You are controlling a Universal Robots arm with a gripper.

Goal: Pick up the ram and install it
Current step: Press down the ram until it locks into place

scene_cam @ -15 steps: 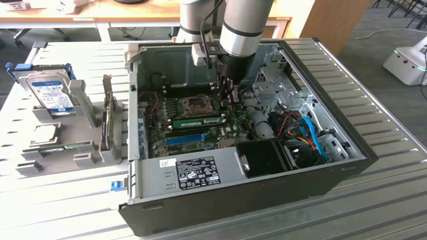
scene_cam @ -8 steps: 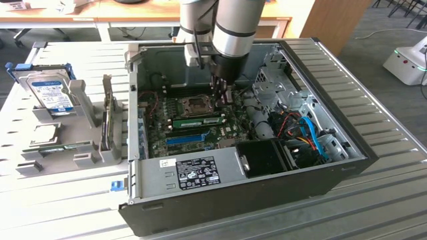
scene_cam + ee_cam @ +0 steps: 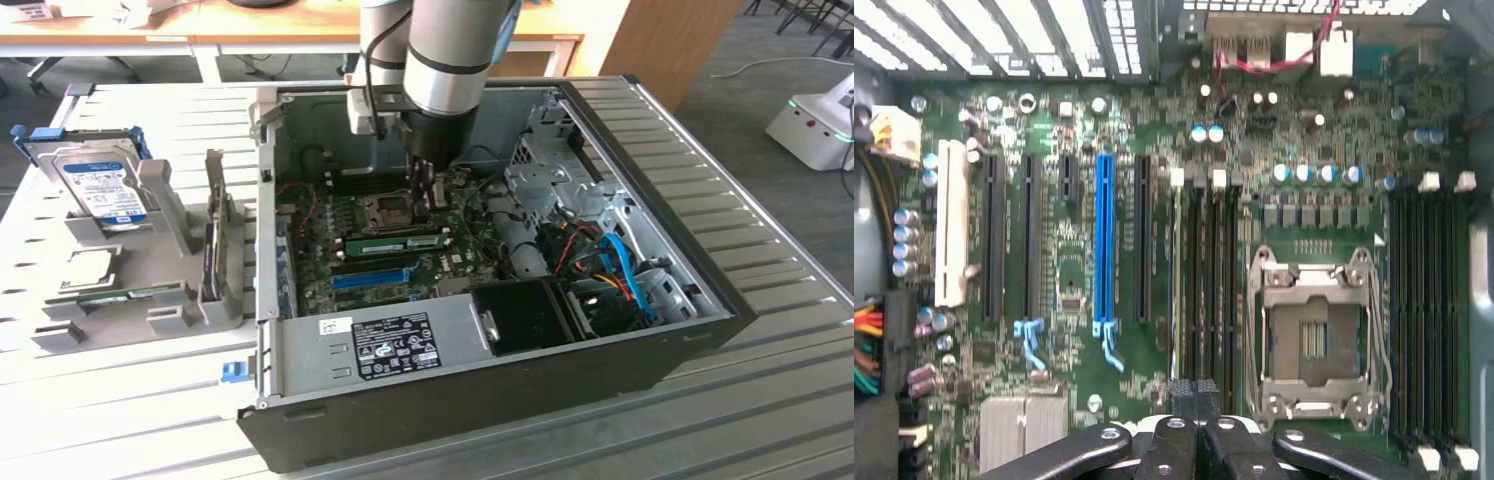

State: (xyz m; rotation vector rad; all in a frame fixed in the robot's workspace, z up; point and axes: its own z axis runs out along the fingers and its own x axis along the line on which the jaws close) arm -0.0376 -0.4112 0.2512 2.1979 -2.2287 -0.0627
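Gripper (image 3: pixel 1196 420) nearest wrist camera; jaws look closed, pinching nothing we can make out. Below, motherboard (image 3: pixel 1074 300) in open case (image 3: pixel 694 300). We note ram (image 3: pixel 398 244) seated in slot just beside jaws, long axis across board.

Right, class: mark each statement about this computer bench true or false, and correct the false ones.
1. The CPU socket carries a cooler. False: it is bare.
2. A hard drive with a blue label sits in the grey holder outside the case. True.
3. The long blue slot holds a card. False: it is empty.
4. A green ram sits on the motherboard between blue slot and socket. True.
5. The gripper hangs over the holder. False: it is inside the case, above the motherboard.
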